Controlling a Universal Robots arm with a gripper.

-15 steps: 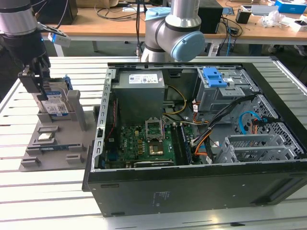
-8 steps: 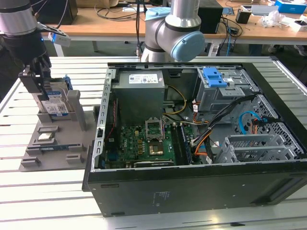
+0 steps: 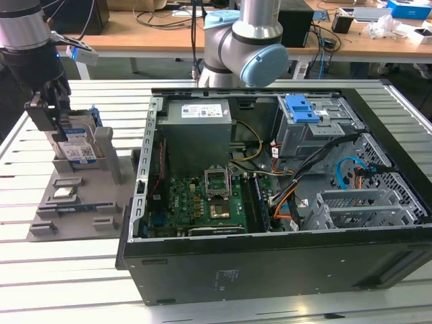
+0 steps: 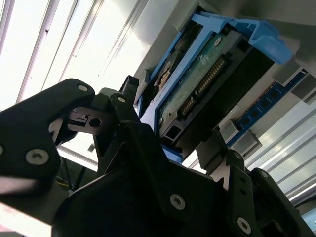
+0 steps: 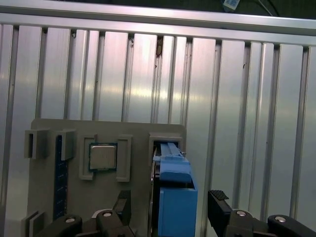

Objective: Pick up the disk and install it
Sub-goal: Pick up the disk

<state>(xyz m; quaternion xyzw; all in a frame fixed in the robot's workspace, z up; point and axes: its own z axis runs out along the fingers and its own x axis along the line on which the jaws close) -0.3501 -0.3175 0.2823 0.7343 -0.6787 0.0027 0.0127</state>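
Hovering over disk (image 3: 79, 150) standing on edge in grey holder (image 3: 81, 196), next to open PC case (image 3: 270, 270), w/ claw (image 5: 169, 197) spread either side of it.

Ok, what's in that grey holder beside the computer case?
The disk stands upright in its slot and a processor chip lies flat in a recess; the holder's walls hide the disk's lower part.

Along the top of the exterior view we saw a long wooden desk (image 3: 145, 38) strewn with black cables (image 3: 156, 17) and small boxes (image 3: 410, 8), with dim floor (image 3: 155, 67) beneath it. Across the lower left, a slatted metal table (image 3: 61, 270) shone under bright, even light.
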